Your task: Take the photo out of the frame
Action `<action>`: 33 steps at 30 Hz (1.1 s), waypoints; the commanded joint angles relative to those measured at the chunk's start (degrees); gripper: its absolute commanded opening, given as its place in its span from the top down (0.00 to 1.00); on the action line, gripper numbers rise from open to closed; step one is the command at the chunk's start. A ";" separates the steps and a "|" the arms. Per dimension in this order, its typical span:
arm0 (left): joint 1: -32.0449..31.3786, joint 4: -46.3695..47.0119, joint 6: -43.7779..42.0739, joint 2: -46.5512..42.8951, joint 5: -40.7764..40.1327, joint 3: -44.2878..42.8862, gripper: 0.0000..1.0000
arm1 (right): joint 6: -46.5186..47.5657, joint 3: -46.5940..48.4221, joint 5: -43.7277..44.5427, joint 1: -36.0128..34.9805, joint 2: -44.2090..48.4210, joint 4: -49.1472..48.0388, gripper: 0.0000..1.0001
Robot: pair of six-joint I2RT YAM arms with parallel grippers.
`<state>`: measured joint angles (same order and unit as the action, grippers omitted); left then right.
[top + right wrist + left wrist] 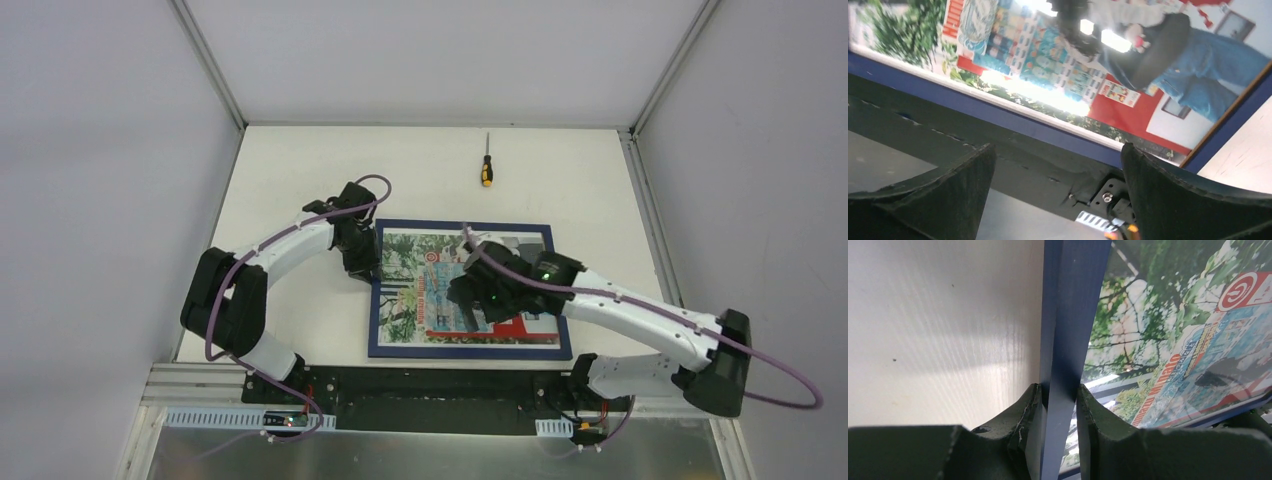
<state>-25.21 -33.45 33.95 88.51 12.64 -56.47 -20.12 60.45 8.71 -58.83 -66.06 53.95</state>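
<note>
1. The table [300, 200] carries the frame, and pale top shows on every side of the frame.
2. The frame [470, 349] lies face up, a thin dark-blue rectangle with its long sides running left to right.
3. The photo [405, 262] sits inside the frame, print upward, bordered by the blue rim all round. We see green foliage at the frame's left end and red and white graphics toward its right.
4. Our right gripper [470, 305] hangs over the middle of the frame, above the photo. Its jaws are spread wide and hold nothing. They do not touch the print.
5. Our left gripper [1059, 390] is at the frame's left side, about midway along. Its jaws are clamped on the blue rim, one finger [1025, 410] outside the frame and the other over the photo.
6. A screwdriver [486, 165] lies well beyond the frame's far side, apart from it.
</note>
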 commanded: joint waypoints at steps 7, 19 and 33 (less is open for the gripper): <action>-0.53 -10.87 3.60 0.36 1.74 -10.73 1.00 | 13.03 7.78 24.06 -25.34 -14.32 -6.52 0.01; -0.46 -15.99 2.12 2.63 3.24 -15.35 1.00 | 19.33 11.14 30.42 -32.14 -23.64 -13.82 0.01; -0.28 -20.41 0.76 2.83 3.25 -16.47 1.00 | 20.79 13.26 44.47 -39.07 -35.64 -15.53 0.01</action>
<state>-25.19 -50.81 34.92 92.53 13.28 -69.63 -0.38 70.74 47.35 -97.17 -98.21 38.37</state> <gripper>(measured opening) 0.262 0.991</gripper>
